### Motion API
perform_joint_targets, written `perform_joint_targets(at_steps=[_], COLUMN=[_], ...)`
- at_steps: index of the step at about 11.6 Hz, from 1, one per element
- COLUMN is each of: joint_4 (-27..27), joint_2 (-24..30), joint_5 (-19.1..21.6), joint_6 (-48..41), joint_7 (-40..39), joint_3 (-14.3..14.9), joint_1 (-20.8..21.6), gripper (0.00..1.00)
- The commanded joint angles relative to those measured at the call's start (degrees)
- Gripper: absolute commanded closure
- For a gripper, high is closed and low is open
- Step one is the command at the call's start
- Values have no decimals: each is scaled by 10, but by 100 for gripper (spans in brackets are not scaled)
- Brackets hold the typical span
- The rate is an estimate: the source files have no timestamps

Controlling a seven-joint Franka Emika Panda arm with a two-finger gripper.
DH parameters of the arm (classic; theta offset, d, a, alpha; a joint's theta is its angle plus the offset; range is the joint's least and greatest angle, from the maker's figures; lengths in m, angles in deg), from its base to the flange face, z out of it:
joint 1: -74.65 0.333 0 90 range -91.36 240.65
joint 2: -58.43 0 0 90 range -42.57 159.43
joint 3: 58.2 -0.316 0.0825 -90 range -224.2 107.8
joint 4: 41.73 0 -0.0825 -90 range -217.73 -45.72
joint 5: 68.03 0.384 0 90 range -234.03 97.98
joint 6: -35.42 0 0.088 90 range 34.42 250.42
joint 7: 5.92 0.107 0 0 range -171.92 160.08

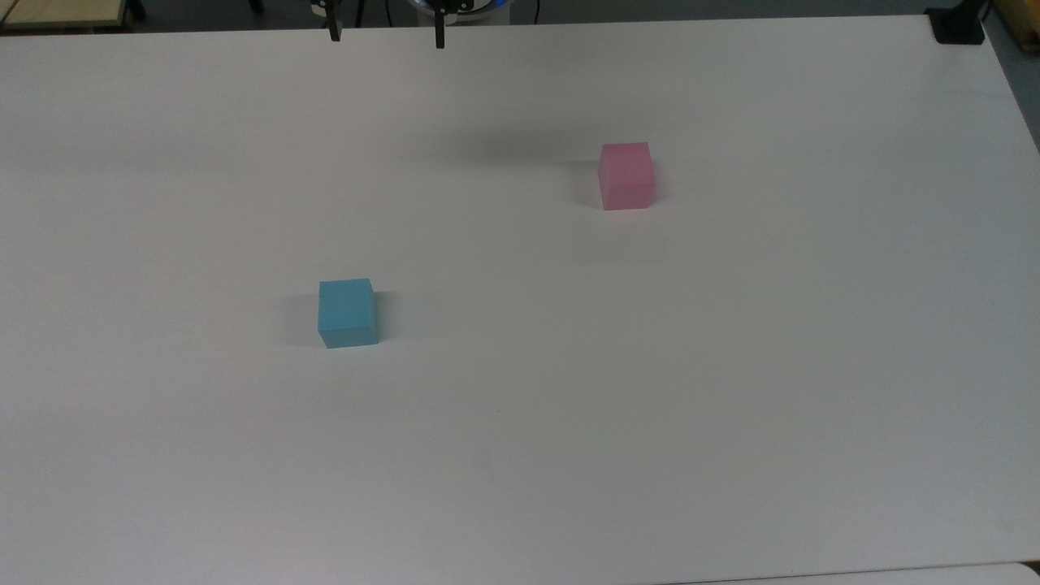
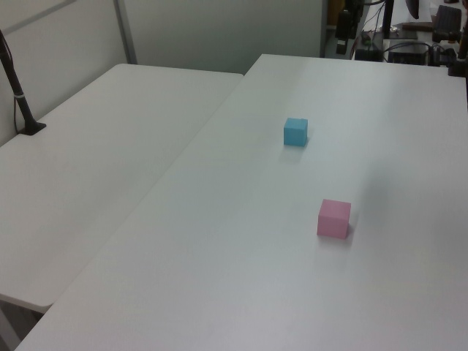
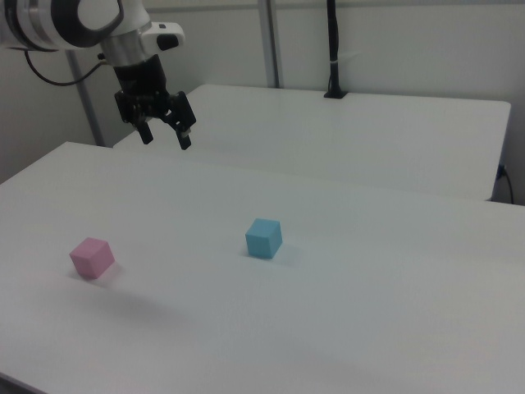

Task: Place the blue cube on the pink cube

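Foam-light, the blue cube [image 1: 348,313] may skid or tip if the spread, empty tool [image 3: 166,137], high above the tabletop [image 1: 650,406], descends off-centre, spoiling placement on the pink cube [image 1: 626,175].

A white table [image 2: 219,256] adjoins a second white table [image 2: 95,153] bearing a black pole [image 2: 16,91].

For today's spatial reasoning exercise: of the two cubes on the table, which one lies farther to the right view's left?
The pink cube. It sits near the right view's left edge, while the blue cube rests nearer the middle.
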Motion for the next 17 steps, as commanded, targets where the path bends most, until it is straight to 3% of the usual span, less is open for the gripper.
perform_joint_targets(at_steps=[1, 7, 9, 11, 17], joint_4=[-6, -1, 0, 11, 11], joint_2=[3, -36, -86, -126, -226], joint_5=[-1, 2, 14, 49, 41], joint_6=[0, 52, 70, 122, 239], joint_7=[-4, -6, -68, -82, -82], joint_3=[3, 11, 11, 11, 12], joint_1=[6, 0, -19, -36, -53], gripper=[0, 0, 0, 0, 0])
